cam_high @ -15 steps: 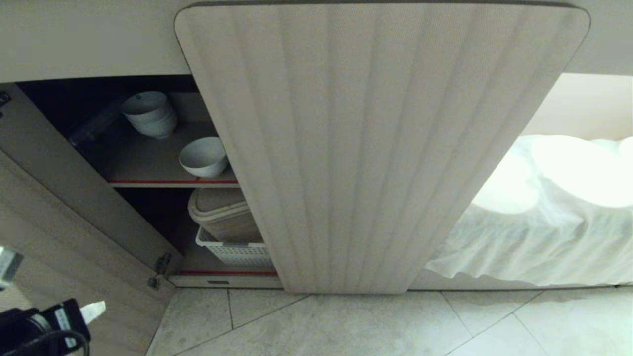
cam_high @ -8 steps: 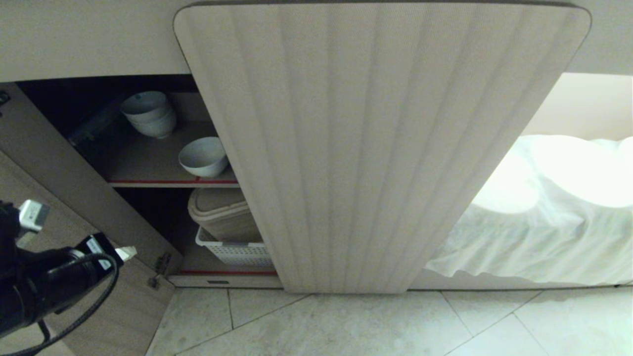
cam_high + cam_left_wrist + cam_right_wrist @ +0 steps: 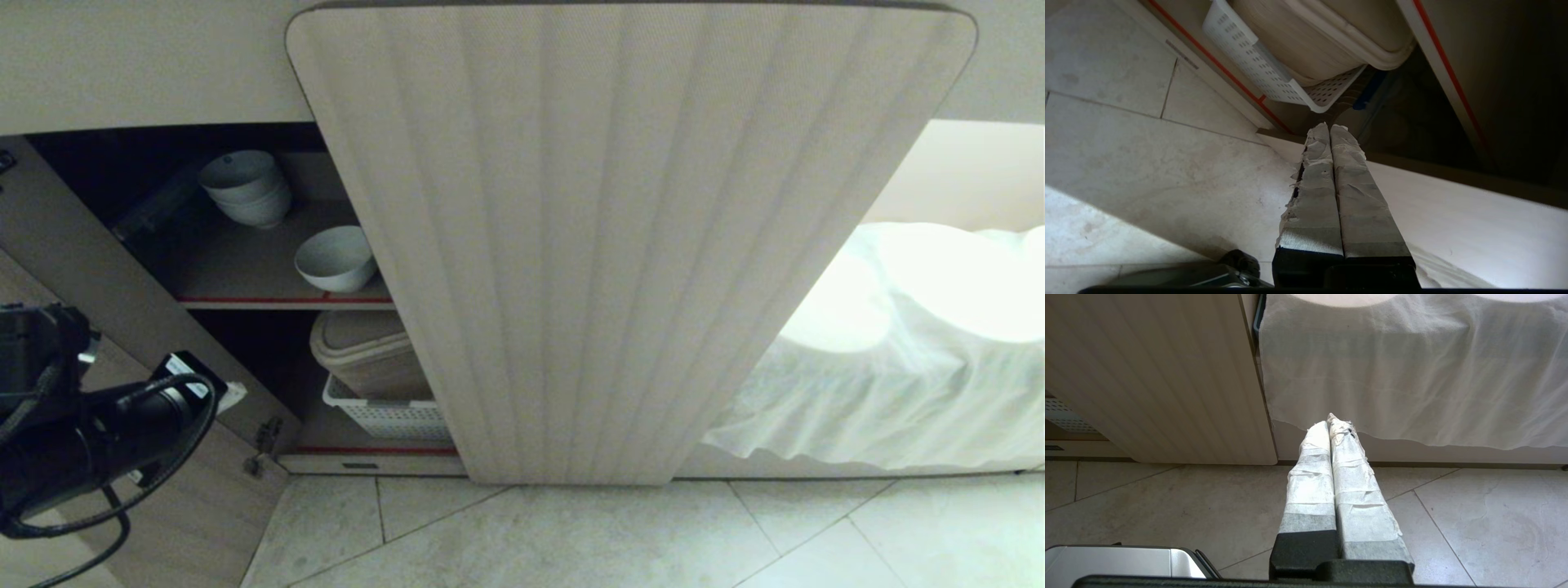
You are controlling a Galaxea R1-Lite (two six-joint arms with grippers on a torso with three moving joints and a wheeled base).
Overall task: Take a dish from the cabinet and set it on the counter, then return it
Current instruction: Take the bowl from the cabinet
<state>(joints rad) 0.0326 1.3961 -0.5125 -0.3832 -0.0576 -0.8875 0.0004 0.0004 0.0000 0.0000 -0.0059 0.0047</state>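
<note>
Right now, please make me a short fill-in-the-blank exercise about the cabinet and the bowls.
1. The single bowl stands on the ____ shelf of the cabinet.
2. The stack of bowls stands ____ the single bowl, deeper inside.
3. The left gripper has its fingers ____.
4. The tub sits in a white ____.

Missing words: upper; behind; shut; basket

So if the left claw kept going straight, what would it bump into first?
Probably the white basket on the cabinet's bottom shelf, or the dark gap beside it; depth is hard to judge. The left claw is shut.
</note>
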